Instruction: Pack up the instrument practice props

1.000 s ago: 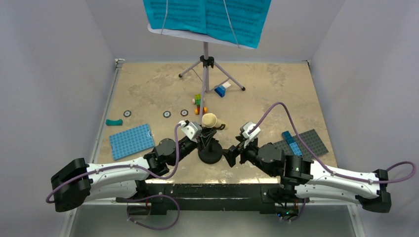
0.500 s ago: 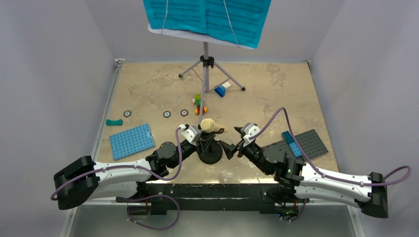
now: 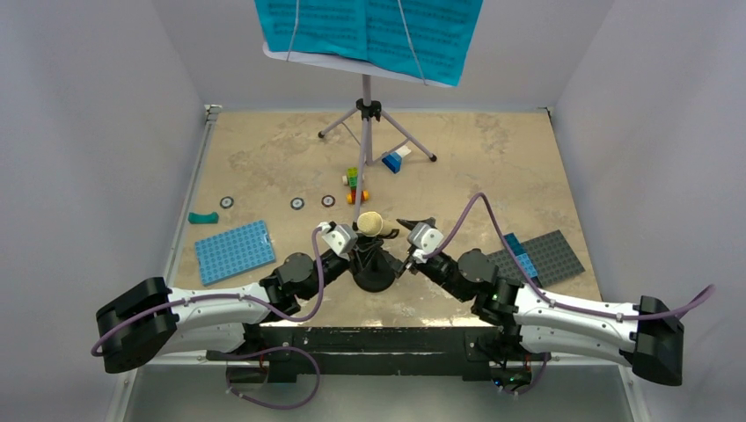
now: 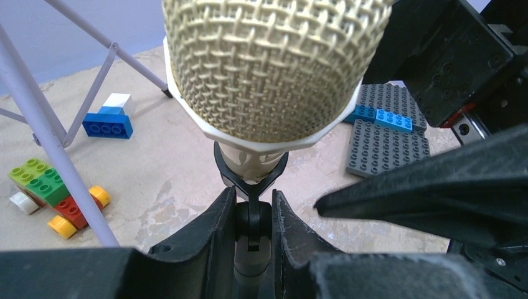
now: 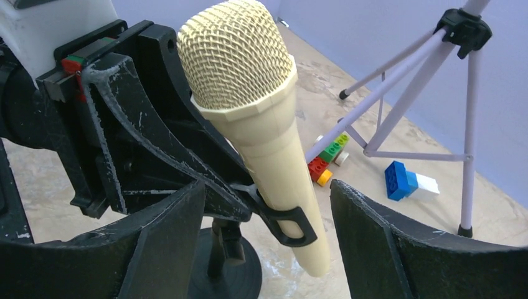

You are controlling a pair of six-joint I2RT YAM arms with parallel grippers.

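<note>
The cream toy microphone point(image 3: 370, 222) point(image 5: 249, 81) point(image 4: 268, 68) sits tilted in the clip of the black round-based mic stand point(image 3: 374, 277) point(image 5: 230, 274). My left gripper point(image 3: 352, 251) point(image 4: 252, 224) is shut on the stand's upright post just under the clip. My right gripper point(image 3: 398, 242) point(image 5: 268, 205) is open, one finger on each side of the microphone's handle, with gaps showing on both sides. At the back stands the lavender music stand point(image 3: 368, 114) point(image 5: 398, 93) on its silver tripod, carrying teal sheet-music pages point(image 3: 369, 26).
A blue baseplate point(image 3: 233, 251) lies front left and a grey baseplate point(image 3: 550, 255) with a blue brick front right. Coloured bricks point(image 3: 354, 185) and a blue-and-white brick point(image 3: 394, 160) lie near the tripod. A teal piece point(image 3: 203, 217) and small rings point(image 3: 297, 203) sit left.
My right arm has swung left and forward, bringing its open fingers around the microphone's handle and narrowing them a little. The left gripper has kept its hold on the stand.
</note>
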